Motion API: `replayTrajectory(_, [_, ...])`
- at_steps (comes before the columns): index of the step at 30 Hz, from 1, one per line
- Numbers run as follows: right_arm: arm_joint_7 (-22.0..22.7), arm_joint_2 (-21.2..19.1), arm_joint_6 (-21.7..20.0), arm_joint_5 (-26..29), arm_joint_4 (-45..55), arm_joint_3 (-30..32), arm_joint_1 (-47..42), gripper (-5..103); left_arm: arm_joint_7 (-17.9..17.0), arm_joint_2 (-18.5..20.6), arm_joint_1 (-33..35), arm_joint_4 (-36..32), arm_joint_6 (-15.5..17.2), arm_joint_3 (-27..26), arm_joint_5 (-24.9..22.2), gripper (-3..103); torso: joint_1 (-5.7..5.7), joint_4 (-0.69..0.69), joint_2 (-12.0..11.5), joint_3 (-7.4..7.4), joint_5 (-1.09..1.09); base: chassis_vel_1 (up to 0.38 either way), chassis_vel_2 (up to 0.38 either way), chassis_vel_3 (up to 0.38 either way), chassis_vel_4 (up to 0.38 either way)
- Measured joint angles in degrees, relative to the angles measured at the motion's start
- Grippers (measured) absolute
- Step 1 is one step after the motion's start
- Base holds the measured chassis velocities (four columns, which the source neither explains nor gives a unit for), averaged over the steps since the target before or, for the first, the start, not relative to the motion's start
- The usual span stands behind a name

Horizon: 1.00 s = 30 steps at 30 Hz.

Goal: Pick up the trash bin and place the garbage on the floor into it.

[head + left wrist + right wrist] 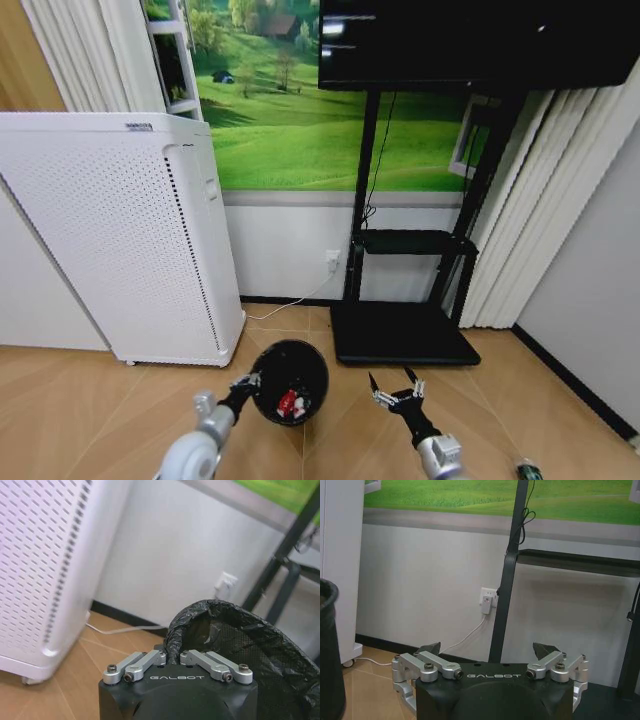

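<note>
My left gripper (pixel 247 381) is shut on the near rim of the trash bin (pixel 290 380), a small round black bin that hangs tilted above the wooden floor with its mouth toward the camera. Inside it lies a red-and-white piece of garbage (pixel 288 403). In the left wrist view the left gripper (pixel 172 655) pinches the bin's bag-lined rim (pixel 250 645). My right gripper (pixel 396 385) hangs open and empty to the right of the bin, fingers spread in the right wrist view (pixel 490 652). A small green-labelled bottle (pixel 527 470) lies on the floor at the lower right.
A tall white perforated appliance (pixel 120 240) stands at the left against the wall. The black TV stand's base (pixel 400 335) sits just beyond the grippers, with a white cable (pixel 285 305) running along the floor. A grey wall (pixel 590 300) closes off the right side.
</note>
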Motion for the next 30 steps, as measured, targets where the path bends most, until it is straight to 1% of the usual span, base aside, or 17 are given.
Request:
replayTrajectory(2, [0.0, 0.3, -0.1, 0.0, -0.3, 0.0, -0.1, 100, -0.2, -0.8, 1.4, -1.0, 0.0, -2.5, -0.3, 7, 0.0, 0.0, 0.0, 0.0, 0.0, -0.029, -0.022, 0.022, 0.035])
replayTrajectory(3, [0.0, 0.7, 0.0, -0.2, -1.4, 0.2, -0.1, 100, -0.2, -1.3, 2.3, -1.6, 0.0, -4.0, -0.5, 7, 0.0, -0.03, 0.0, 0.0, -0.01, -0.098, -0.102, 0.069, 0.125])
replayTrajectory(6, [0.1, 1.2, 0.3, -0.5, -2.7, 0.5, -0.3, 100, -0.2, -1.9, 3.6, -2.3, 0.0, -6.0, -0.5, 7, 0.0, -0.02, 0.0, 0.0, 0.0, -0.106, -0.147, 0.099, 0.138])
replayTrajectory(9, [0.3, 1.4, 0.6, -0.8, -3.5, 0.7, -0.5, 100, -0.2, -2.2, 4.3, -2.8, 0.0, -7.0, -0.7, 7, 0.0, -0.02, 0.0, 0.0, 0.02, -0.126, -0.208, 0.13, 0.202])
replayTrajectory(15, [0.6, 1.9, 0.9, -1.4, -4.2, 0.9, -0.6, 100, -0.2, -2.5, 4.9, -3.3, 0.0, -7.8, -1.0, 7, 0.0, -0.02, 0.0, 0.0, -0.02, -0.175, -0.252, 0.154, 0.255])
replayTrajectory(18, [1.2, 2.6, 1.2, -2.2, -6.6, 1.1, -0.4, 100, -0.1, -2.9, 5.4, -3.7, -0.1, -8.5, -1.1, 7, 0.01, -0.02, 0.0, 0.01, 0.02, -0.2, -0.301, 0.185, 0.285])
replayTrajectory(19, [1.9, 2.7, 1.6, -2.8, -8.8, 1.2, 0.2, 100, -0.1, -3.0, 5.8, -4.0, -0.1, -8.8, -1.1, 7, 0.0, -0.04, 0.0, -0.01, -0.01, -0.207, -0.27, 0.226, 0.305])
replayTrajectory(20, [4.1, 2.7, 1.7, -3.5, -12.4, 1.4, 1.4, 100, -0.1, -3.3, 6.2, -4.7, -0.1, -9.4, -1.2, 7, 0.01, -0.01, 0.0, 0.0, 0.05, -0.226, -0.27, 0.235, 0.284])
replayTrajectory(21, [4.1, 2.7, 1.7, -3.5, -12.4, 1.4, 1.4, 100, -0.1, -3.3, 6.2, -4.7, -0.1, -9.4, -1.2, 7, 0.01, -0.01, 0.0, 0.0, 0.05, -0.226, -0.27, 0.235, 0.284])
replayTrajectory(22, [5.6, 2.5, 1.0, -3.7, -15.5, 1.8, 2.8, 100, -0.1, -3.5, 6.6, -5.0, -0.1, -9.9, -1.3, 7, 0.0, -0.02, 0.0, 0.0, 0.0, -0.219, -0.24, 0.235, 0.207])
replayTrajectory(23, [5.6, 2.5, 1.0, -3.7, -15.5, 1.8, 2.8, 100, -0.1, -3.5, 6.6, -5.0, -0.1, -9.9, -1.3, 7, 0.0, -0.02, 0.0, 0.0, 0.0, -0.219, -0.24, 0.235, 0.207])
replayTrajectory(25, [7.2, 2.1, -0.4, -3.9, -21.3, 1.9, 5.7, 100, -0.3, -4.0, 7.1, -5.6, 0.0, -10.7, -1.6, 7, 0.0, -0.04, 0.0, 0.01, 0.06, -0.185, -0.157, 0.157, 0.156])
replayTrajectory(26, [7.7, 1.9, -1.2, -3.7, -23.4, 1.9, 6.8, 100, -1.0, -4.2, 7.2, -5.7, 0.0, -10.9, -1.7, 7, 0.0, 0.01, 0.0, 0.01, 0.03, -0.026, -0.072, 0.124, 0.02])
replayTrajectory(27, [7.7, 1.9, -1.2, -3.7, -23.4, 1.9, 6.8, 100, -1.0, -4.2, 7.2, -5.7, 0.0, -10.9, -1.7, 7, 0.0, 0.01, 0.0, 0.01, 0.03, -0.026, -0.072, 0.124, 0.02])
replayTrajectory(28, [7.9, 1.9, -1.9, -3.5, -24.6, 2.0, 7.4, 100, -1.8, -4.2, 7.3, -5.8, 0.1, -10.9, -1.9, 7, 0.0, 0.02, 0.0, 0.01, 0.01, -0.026, -0.072, 0.048, 0.02])
replayTrajectory(29, [8.7, 2.0, -3.8, -2.9, -27.5, 2.5, 8.1, 100, -3.8, -3.9, 7.4, -5.8, 0.4, -10.7, -2.7, 7, 0.0, 0.02, 0.0, 0.01, 0.01, 0.0, 0.0, 0.0, 0.0])
replayTrajectory(30, [9.0, 2.3, -4.7, -2.6, -28.9, 3.3, 8.1, 100, -4.5, -3.4, 7.3, -5.6, 0.6, -10.7, -3.2, 7, 0.0, 0.0, 0.0, 0.01, 0.01, 0.057, 0.057, -0.008, -0.02])
